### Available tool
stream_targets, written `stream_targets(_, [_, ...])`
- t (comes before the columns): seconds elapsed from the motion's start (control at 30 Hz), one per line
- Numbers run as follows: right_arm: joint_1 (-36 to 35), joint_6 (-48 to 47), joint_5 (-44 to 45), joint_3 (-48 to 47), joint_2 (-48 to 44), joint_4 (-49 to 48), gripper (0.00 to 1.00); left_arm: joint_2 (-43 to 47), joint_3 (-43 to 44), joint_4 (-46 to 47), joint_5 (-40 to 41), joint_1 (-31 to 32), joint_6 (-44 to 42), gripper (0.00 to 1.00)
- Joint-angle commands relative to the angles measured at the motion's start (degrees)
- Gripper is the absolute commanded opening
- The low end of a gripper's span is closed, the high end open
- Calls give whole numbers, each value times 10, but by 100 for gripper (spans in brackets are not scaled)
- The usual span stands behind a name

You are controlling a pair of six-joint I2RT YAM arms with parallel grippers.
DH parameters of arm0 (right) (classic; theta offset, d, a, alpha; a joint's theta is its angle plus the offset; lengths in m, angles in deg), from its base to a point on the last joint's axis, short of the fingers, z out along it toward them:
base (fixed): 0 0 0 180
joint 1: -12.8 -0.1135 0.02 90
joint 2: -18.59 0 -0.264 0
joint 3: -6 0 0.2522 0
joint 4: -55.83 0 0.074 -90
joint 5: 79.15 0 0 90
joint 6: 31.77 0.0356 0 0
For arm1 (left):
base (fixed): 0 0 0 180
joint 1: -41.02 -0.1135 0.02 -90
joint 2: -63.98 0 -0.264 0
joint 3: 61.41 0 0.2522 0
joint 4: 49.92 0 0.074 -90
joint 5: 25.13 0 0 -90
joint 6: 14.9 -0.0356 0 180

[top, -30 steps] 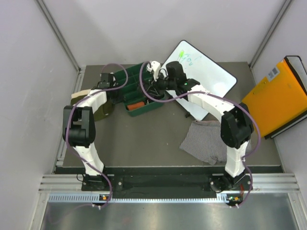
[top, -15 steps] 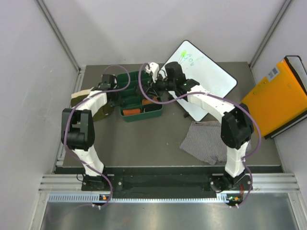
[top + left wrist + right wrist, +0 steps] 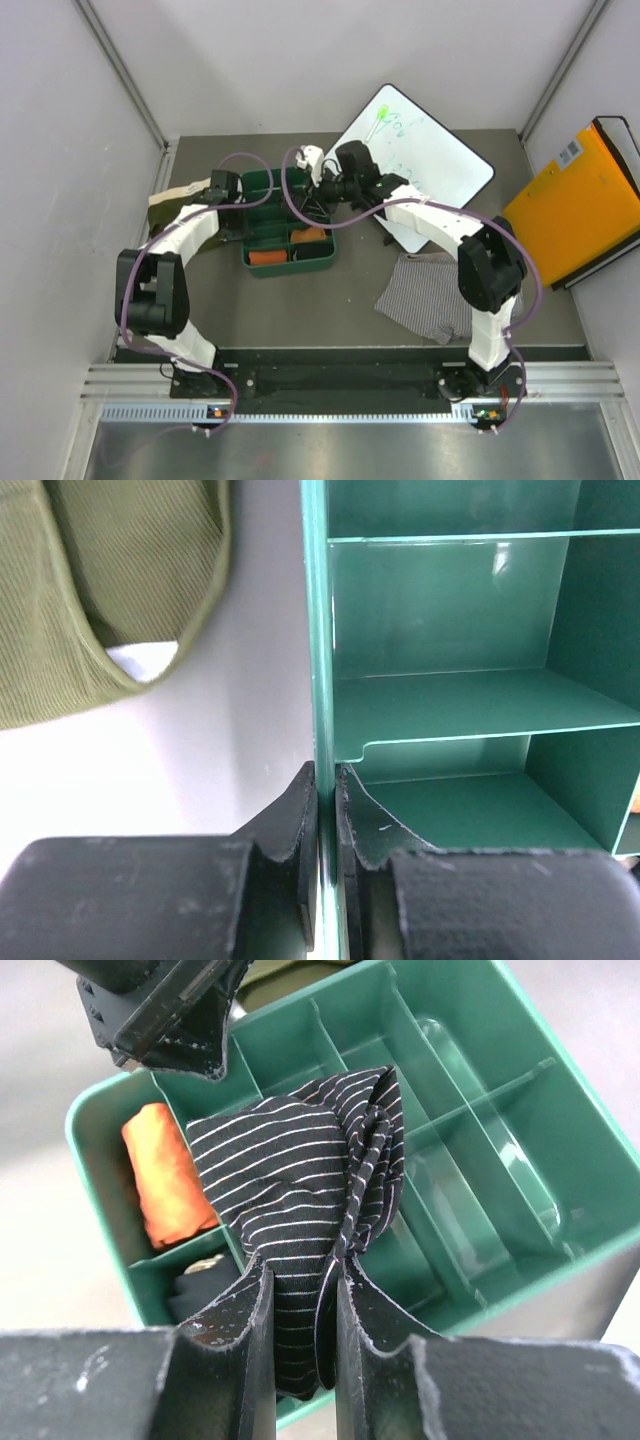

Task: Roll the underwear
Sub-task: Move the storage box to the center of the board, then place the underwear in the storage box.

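Grey tabletop [image 3: 300, 310] between pale walls, both arms reaching to the far side. L gripper [image 3: 325, 775] is pinched tight on the left wall of the green plastic divided tray [image 3: 440, 610], one finger inside, one outside, wall sandwiched between. Vs a sec ago the jaws have narrowed onto that wall, and the tray has slid left and nearer the arm bases.

R gripper [image 3: 303, 1272] is clamped on a bunched black cloth w/ thin white stripes [image 3: 290, 1180], dangling it over the tray's middle compartments; its grip hasn't changed. Already in the tray: an orange cloth roll [image 3: 165, 1170] in a corner slot, and sth dark [image 3: 205, 1285] in the slot beside it, can't tell what.

Outside the tray: olive green ribbed briefs [image 3: 110, 590] just left of it, unrolled. Grey-white fine-striped briefs [image 3: 425, 295] lie flat on the table by the R arm, well apart.

Looks like the tray's been pulled over and steadied so the black bundle can drop in. Two pairs not yet rolled, so approx mid-task.
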Motion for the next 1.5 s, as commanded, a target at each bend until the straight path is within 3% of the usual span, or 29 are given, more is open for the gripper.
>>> stream_targets(0.0, [-24, -26, -15, 10, -26, -4, 0, 59, -31, -14, -53, 8, -72, 0])
stream_targets(0.57, [-41, -134, 62, 65, -48, 27, 0, 45, -40, -12, -60, 19, -96, 0])
stream_targets(0.77, [-45, -175, 136, 55, -25, 31, 0, 50, -45, -11, -58, 19, -99, 0])
stream_targets(1.27, [-45, -227, 93, -86, 98, 226, 0, 54, -41, -12, -68, 20, -98, 0])
stream_targets(1.47, [-45, -234, 94, -128, 149, 254, 0, 56, -40, -12, -75, 19, -95, 0])
